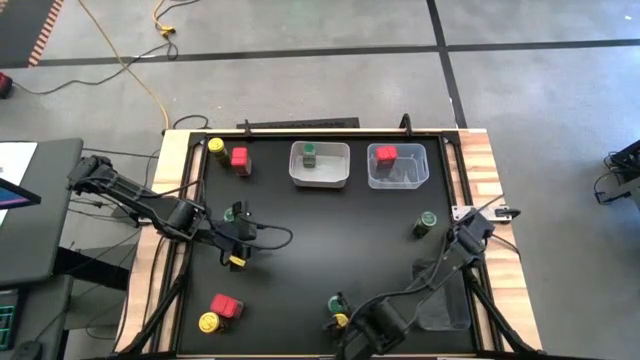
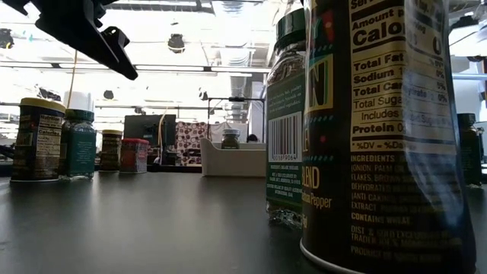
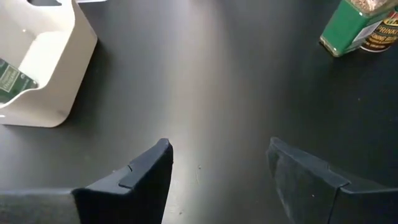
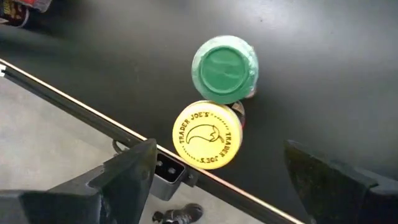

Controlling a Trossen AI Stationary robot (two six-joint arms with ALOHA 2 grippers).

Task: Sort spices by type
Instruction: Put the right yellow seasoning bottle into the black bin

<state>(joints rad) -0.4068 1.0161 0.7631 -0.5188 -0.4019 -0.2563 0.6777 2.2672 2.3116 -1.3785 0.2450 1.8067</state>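
- Bins: a white bin and a clear plastic bin side by side at the table's far edge. The left bin (image 1: 320,165) holds one green-lidded jar (image 1: 310,154); the right bin (image 1: 398,167) holds one red box (image 1: 386,154).
- Green-lidded jars on the table: three. One sits by the left gripper (image 1: 232,212), one near the right edge (image 1: 426,220), one at the near edge (image 1: 336,302).
- Yellow-lidded jars: four. One is at the far left corner (image 1: 216,147), one at the near left (image 1: 208,322), one by the left gripper, one at the near edge (image 1: 341,320), touching the green jar there.
- Red boxes on the table: two. One sits beside the far-left yellow jar (image 1: 239,158), one beside the near-left yellow jar (image 1: 226,305).
- Left gripper (image 3: 217,168): over the left-centre table, fingers parted at a middling gap, holding nothing.
- Right gripper (image 4: 217,171): above the near-edge pair of jars, fingers spread wide, holding nothing.
- Table (image 1: 330,250): one, with a black top.
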